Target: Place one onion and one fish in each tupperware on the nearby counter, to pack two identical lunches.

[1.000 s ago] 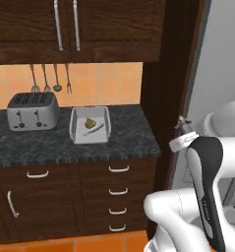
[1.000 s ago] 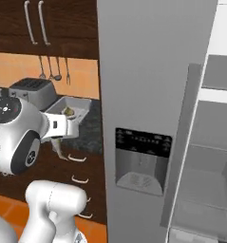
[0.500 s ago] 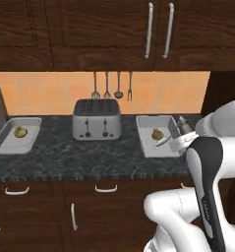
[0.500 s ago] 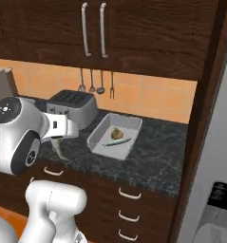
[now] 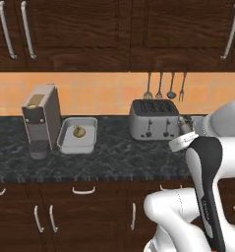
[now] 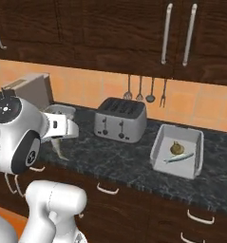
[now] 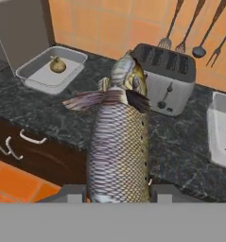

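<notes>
My gripper (image 7: pixel 117 194) is shut on a large grey scaly fish (image 7: pixel 118 142), which sticks out ahead of the fingers above the counter (image 7: pixel 48 108). This fish (image 6: pixel 58 150) hangs below the hand at the counter's front edge. The left tupperware (image 5: pixel 78 135) is a grey tray holding one onion (image 5: pixel 79 131), beside the coffee machine. In the hand view that tupperware (image 7: pixel 35 75) and onion (image 7: pixel 57 64) lie ahead to the left. The right tupperware (image 6: pixel 177 151) holds an onion (image 6: pixel 176 147) and a small fish (image 6: pixel 178 158).
A silver toaster (image 5: pixel 153 119) stands on the counter (image 5: pixel 114 157) between the two trays. A grey coffee machine (image 5: pixel 39 119) stands at the left. Utensils (image 5: pixel 164 86) hang on the orange tiled wall. Dark wall cabinets hang above and drawers with silver handles sit below.
The base has driven left along the counter, so the whole scene has shifted right. The left tray with its onion and the coffee machine have come into view. The fish stays in the grip.
</notes>
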You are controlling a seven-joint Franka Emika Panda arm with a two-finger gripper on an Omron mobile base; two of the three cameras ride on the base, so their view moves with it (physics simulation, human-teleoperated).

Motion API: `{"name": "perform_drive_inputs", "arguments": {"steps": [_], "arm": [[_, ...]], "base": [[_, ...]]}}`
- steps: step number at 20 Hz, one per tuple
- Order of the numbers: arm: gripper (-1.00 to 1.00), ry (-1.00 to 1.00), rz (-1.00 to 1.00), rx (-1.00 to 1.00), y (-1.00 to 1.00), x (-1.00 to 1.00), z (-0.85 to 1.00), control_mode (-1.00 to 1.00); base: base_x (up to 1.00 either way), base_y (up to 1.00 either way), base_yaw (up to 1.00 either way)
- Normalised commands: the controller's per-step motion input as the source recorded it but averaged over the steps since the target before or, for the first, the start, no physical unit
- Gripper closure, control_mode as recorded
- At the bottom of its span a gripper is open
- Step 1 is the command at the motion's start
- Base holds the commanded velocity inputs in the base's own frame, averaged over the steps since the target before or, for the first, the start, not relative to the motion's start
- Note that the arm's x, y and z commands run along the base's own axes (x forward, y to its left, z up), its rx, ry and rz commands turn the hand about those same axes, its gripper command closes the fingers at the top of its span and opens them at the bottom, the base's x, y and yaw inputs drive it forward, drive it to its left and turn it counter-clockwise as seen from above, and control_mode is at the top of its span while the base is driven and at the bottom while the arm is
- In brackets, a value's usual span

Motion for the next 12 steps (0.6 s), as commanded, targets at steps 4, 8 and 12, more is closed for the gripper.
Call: {"name": "perform_drive_inputs", "arguments": {"steps": [4, 8, 12], "arm": [[1.0, 0.0, 0.0, 0.0, 0.0, 0.0, 0.0, 1.0], [1.0, 0.0, 0.0, 0.0, 0.0, 0.0, 0.0, 1.0], [1.0, 0.0, 0.0, 0.0, 0.0, 0.0, 0.0, 1.0]], "base": [[0.25, 1.0, 0.0], [0.54, 1.0, 0.0], [0.59, 1.0, -0.24]]}}
